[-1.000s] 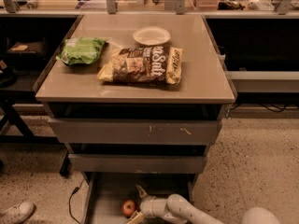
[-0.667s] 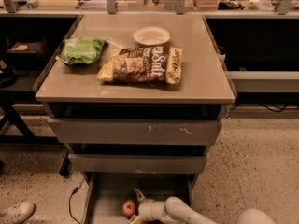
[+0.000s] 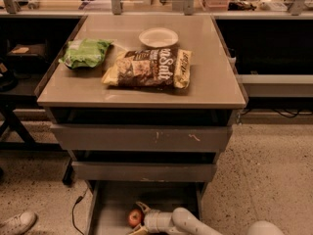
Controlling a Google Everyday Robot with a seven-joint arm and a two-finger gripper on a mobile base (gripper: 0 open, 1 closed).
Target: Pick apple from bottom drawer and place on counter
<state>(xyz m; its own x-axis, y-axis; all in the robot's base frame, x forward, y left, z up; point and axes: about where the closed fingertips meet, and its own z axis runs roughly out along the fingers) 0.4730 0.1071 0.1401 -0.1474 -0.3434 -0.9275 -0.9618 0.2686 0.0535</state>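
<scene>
The red apple (image 3: 134, 217) lies on the floor of the open bottom drawer (image 3: 110, 204), near its front. My gripper (image 3: 139, 219) reaches in from the lower right at the end of the white arm. It is open, with one finger (image 3: 142, 207) behind the apple and the other in front of it. The apple rests on the drawer floor. The counter (image 3: 210, 77) is the beige top of the grey cabinet above.
On the counter lie a green bag (image 3: 84, 53), a brown and yellow chip bag (image 3: 148, 68) and a white bowl (image 3: 158, 37). Two closed grey drawers (image 3: 142, 138) sit above the open one. A white shoe (image 3: 17, 223) and a cable (image 3: 77, 207) are on the floor at the left.
My gripper has moved left across the drawer, and its fingers now straddle the apple. The apple has not moved.
</scene>
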